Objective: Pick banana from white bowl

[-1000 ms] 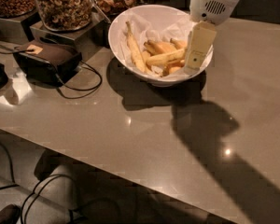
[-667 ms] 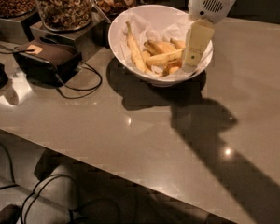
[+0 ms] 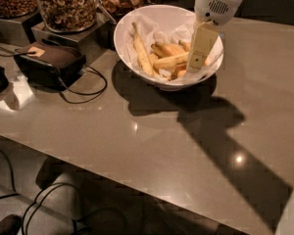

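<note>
The white bowl stands at the back of the table, lined with crumpled white paper, and holds several bananas. A thick yellow banana lies across the middle of the bowl, its right end reaching under the gripper. A slender pale banana lies along the left side, and short orange-yellow bananas lie behind. My gripper comes down from the top right into the right side of the bowl, its tip at the thick banana's right end. It hides the bananas behind it.
Glass jars of nuts and snacks stand on metal stands at the back left. A dark box with a cable lies left of the bowl. The table's front edge runs diagonally, with the floor and cables below.
My gripper has shifted slightly to the left, further over the bananas in the bowl. The bananas and bowl have not moved.
</note>
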Tool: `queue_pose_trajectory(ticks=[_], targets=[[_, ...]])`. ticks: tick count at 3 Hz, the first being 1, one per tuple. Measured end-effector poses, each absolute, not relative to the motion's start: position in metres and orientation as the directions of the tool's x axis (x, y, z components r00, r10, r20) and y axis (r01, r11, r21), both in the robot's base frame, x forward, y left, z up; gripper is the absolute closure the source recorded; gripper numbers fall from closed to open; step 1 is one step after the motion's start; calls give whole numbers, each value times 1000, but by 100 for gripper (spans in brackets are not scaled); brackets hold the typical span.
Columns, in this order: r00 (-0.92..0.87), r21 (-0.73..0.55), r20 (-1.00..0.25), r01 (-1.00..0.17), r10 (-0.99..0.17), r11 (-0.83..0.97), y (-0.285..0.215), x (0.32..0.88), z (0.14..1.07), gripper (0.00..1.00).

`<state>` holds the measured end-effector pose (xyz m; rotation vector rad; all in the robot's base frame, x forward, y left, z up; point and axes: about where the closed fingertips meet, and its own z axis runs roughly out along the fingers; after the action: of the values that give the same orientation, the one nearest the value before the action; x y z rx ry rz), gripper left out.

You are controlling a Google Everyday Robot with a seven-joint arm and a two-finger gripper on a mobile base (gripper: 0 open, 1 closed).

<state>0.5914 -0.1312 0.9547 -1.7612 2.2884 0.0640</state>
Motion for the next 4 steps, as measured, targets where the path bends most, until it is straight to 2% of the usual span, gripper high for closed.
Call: queue_pose_trajectory(ticks=[2, 3, 4], targets=[[-257, -110, -228, -952, -939, 287, -137, 603, 948, 22], [-261, -108, -227, -951, -938, 291, -138, 606, 947, 21], [-255, -116, -227, -951, -940, 286, -138, 610, 949, 28]])
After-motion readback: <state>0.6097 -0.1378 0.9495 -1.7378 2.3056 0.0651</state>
